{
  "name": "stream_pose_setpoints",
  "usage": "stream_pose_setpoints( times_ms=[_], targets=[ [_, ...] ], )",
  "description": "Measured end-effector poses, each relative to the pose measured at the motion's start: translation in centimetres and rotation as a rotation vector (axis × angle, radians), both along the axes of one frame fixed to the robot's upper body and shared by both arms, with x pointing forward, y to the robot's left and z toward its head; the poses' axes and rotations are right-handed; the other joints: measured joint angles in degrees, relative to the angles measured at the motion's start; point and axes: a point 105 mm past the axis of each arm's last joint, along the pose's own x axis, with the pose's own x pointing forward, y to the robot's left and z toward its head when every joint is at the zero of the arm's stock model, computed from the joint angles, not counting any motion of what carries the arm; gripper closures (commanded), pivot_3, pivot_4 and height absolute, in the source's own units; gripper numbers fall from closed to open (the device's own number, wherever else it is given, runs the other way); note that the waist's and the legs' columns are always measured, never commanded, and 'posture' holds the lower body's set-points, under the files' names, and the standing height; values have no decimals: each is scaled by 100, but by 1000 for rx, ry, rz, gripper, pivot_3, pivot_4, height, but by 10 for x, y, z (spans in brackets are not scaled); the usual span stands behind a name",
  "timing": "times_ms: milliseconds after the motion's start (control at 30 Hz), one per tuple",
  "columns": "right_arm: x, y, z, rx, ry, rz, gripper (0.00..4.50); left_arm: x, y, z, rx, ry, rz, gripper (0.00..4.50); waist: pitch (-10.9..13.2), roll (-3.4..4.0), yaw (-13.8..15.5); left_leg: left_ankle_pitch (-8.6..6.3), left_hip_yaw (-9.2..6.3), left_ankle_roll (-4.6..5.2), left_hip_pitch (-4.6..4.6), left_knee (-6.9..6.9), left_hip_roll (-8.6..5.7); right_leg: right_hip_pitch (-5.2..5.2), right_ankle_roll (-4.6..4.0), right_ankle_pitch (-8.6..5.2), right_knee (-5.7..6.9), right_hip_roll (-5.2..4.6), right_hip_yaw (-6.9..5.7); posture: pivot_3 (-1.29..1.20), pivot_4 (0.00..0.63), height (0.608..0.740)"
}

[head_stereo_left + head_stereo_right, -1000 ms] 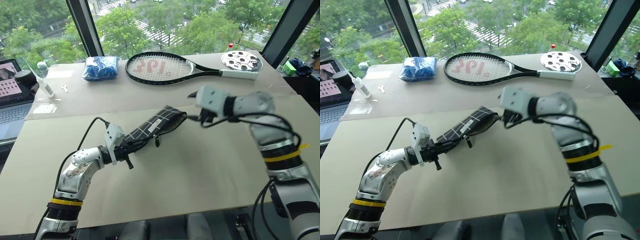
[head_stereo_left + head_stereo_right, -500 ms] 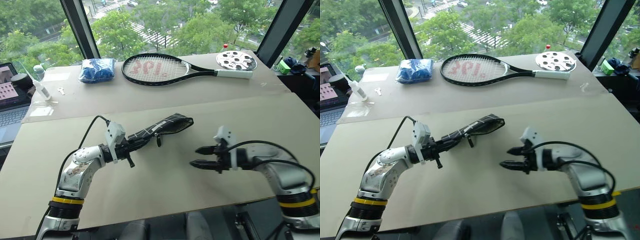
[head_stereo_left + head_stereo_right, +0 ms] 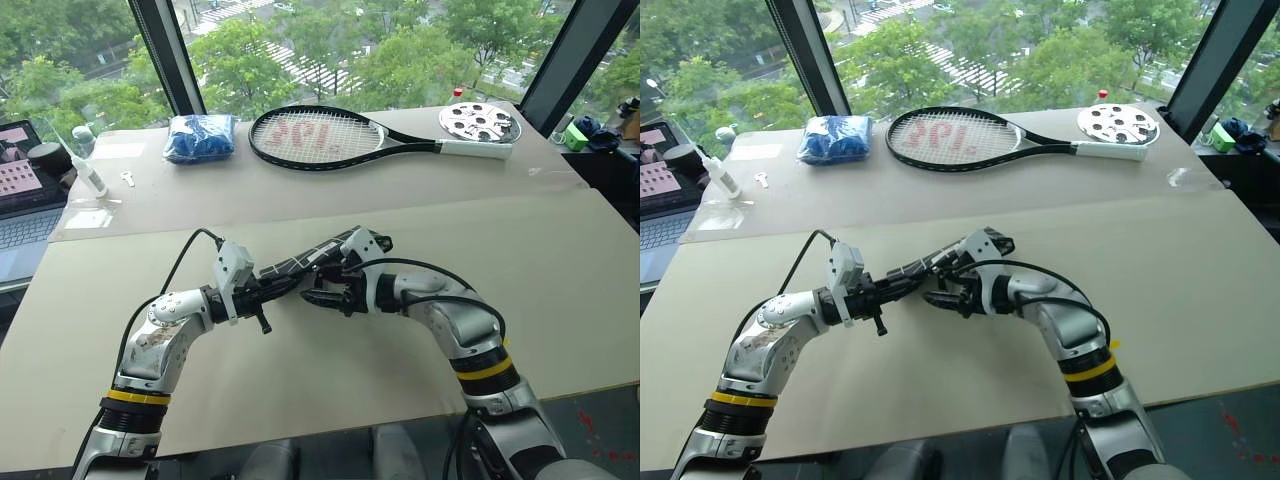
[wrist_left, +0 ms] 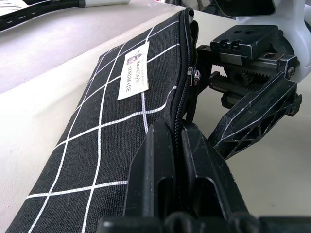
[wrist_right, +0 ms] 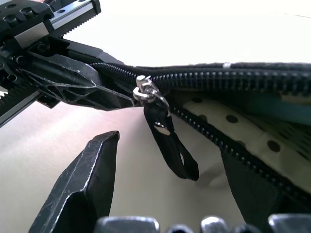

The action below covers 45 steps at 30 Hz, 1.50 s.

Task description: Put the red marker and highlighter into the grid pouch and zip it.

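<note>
Your left gripper (image 3: 262,296) pinches the grid pouch (image 4: 116,126) end; right gripper (image 5: 165,194) gapes around the zipper pull (image 5: 167,145). Closing off-centre risks missing that dangling tab

Both arms are silver-grey metal with rounded, jointed housings. Left arm (image 3: 160,340): perforated plate on the forearm shell, a yellow band above a black ribbed collar low on the arm, and a white camera block at the wrist. A black cable loops from that block back along the forearm. Right arm (image 3: 455,325): matching finish, a yellow band with black collar, and black cables running along the forearm. Fingers (image 4: 252,114) of the grippers are black, angular, tapered; toothed racks and screws show at their base.
</note>
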Motion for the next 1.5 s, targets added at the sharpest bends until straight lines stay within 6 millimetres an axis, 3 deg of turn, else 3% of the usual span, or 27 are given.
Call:
stream_pose_setpoints(
  times_ms=[300, 467, 600, 700, 900, 967, 1133, 1300, 1400, 1500],
  targets=[
    [6, -8, 4, -19, -15, -11, 4463, 0, 0, 0, 0, 1, 4, 4500, 0, 0, -37, 0, 0, 0, 0, -2, 0, 0, 0, 0, -1, 0, 0, 0, 150, 740],
    [1, -9, 6, -8, -12, 27, 4463, 0, 0, 0, -1, 1, 6, 4500, 0, 0, -60, 0, 0, 1, 0, -2, 0, 0, 0, 0, -1, 0, 0, 0, 150, 740],
    [4, -21, 6, -38, -21, 10, 4463, 1, 0, -1, -3, 2, 8, 4500, 0, 0, -58, -1, 0, 1, -2, -2, -1, 0, 0, 0, -2, -1, 0, 0, 150, 740],
    [9, -51, 8, -95, -44, -21, 4463, 0, 0, -2, -3, 6, 8, 4500, 0, 0, -38, -2, 1, 3, -3, -2, -3, 1, 1, 0, -5, -2, 0, 0, 150, 740],
    [25, -134, 10, -227, -89, -180, 4463, -1, 0, -5, -3, 16, 11, 4500, 1, -1, -13, -3, 13, 6, -2, -2, 0, 1, 1, 0, -5, -1, 1, 0, 150, 740],
    [27, -144, 14, -235, -124, -190, 4463, -2, -2, -6, -2, 18, 2, 4500, 1, -2, -32, -3, 19, 6, 2, -8, 4, 2, 1, 0, -6, 0, 2, 0, 150, 740],
    [31, -154, 12, -218, -117, -227, 2922, -1, 0, -6, 2, 17, 6, 4500, 1, -3, -35, -5, 23, 9, -1, -6, 3, 2, 2, 1, -8, -3, 4, 0, 150, 740],
    [24, -142, 27, -96, -95, -173, 1195, 1, 0, -3, 3, 9, 6, 4500, 1, -2, -19, -5, 23, 10, -1, -5, 4, 2, 2, 1, -9, -3, 4, 0, 150, 740],
    [10, -140, 34, -28, -36, -112, 1195, 1, -2, -3, 12, 2, -8, 4500, 1, -2, 20, -8, 23, 14, -2, -4, 4, 3, 3, 2, -10, -2, 4, 0, 150, 740],
    [-1, -152, 40, 13, 9, -91, 1195, 1, -3, -2, 30, -8, -29, 4500, 2, -3, 67, -8, 23, 15, -6, 2, 1, 4, 5, 3, -11, -3, 3, 0, 150, 740]
  ],
)
